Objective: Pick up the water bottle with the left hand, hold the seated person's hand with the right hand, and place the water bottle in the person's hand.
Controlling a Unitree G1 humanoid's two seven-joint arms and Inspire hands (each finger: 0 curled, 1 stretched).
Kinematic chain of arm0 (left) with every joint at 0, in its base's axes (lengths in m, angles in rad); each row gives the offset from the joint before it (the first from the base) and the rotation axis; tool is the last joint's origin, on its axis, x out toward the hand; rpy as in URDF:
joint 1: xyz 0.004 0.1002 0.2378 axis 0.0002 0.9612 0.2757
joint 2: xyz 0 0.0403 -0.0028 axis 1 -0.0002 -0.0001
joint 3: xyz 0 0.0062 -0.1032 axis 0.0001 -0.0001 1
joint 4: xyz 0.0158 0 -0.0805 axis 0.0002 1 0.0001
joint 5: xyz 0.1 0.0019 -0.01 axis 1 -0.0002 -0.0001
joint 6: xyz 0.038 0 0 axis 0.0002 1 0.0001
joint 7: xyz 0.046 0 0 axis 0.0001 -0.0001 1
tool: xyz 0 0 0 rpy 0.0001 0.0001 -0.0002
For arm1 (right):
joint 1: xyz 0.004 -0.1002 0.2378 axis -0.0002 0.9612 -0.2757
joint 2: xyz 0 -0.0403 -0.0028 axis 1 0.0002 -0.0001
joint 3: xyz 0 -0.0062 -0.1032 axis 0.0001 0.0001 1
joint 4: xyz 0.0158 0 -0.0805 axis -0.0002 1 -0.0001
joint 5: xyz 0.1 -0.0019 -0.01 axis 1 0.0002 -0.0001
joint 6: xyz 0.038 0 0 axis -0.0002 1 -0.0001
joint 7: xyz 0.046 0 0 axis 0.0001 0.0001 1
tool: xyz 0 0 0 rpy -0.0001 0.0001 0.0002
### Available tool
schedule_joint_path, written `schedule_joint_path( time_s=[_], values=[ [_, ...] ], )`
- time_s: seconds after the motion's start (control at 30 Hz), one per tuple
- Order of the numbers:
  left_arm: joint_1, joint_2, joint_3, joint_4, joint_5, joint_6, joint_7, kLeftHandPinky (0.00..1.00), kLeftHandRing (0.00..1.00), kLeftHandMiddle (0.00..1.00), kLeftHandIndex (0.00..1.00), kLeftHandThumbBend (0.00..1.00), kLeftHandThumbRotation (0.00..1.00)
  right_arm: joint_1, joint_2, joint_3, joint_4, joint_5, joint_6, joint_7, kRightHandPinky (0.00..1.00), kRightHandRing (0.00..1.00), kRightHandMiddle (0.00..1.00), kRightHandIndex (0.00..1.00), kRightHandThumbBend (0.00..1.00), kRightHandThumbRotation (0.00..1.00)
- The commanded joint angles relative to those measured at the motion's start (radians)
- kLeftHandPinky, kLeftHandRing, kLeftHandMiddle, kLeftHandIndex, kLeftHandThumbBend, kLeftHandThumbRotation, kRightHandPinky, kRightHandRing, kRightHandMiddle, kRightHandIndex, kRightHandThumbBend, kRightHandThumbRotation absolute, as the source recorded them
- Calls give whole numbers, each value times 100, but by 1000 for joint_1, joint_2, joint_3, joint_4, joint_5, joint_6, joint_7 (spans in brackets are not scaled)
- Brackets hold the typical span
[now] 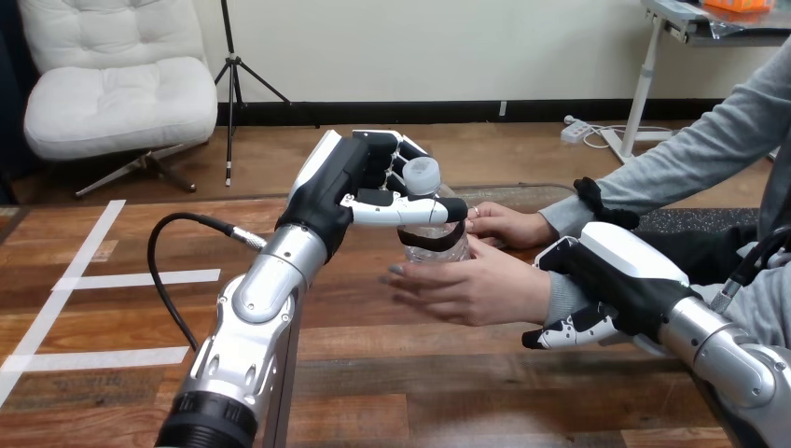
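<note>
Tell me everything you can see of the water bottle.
The water bottle is clear, thin-looking plastic with a pale cap and a dark band round its body. It stands upright above the table, gripped by the left hand, whose fingers and thumb curl round its upper half. Its base sits at the open palm of the person's nearer hand; whether it rests there I cannot tell.
</note>
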Motion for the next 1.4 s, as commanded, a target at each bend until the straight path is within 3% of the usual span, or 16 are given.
schedule_joint_path(
  time_s=[0.0, 0.27, 0.4, 0.8, 1.37],
  values=[
    [-29, -7, -11, -102, -9, 14, -6, 27, 32, 37, 40, 72, 0, -93, 9, -12, -50, 15, -15, -15, 19, 23, 29, 31, 62, 0],
    [-13, -12, -13, -130, -18, 30, -22, 25, 32, 37, 39, 73, 0, -92, 11, -14, -50, 19, -15, -13, 19, 23, 29, 31, 62, 0],
    [14, -4, -18, -183, -18, 65, -42, 24, 31, 36, 38, 74, 0, -90, 8, -13, -53, 16, -7, -8, 19, 23, 29, 31, 62, 0],
    [31, -8, -11, -228, -29, 115, -56, 24, 30, 36, 38, 74, 0, -88, 5, -13, -54, 13, -15, -16, 19, 23, 29, 30, 62, 0],
    [36, -6, -14, -243, -28, 132, -55, 25, 31, 37, 39, 73, 0, -86, 4, -15, -47, 16, -19, -16, 19, 23, 29, 30, 62, 0]
  ],
)
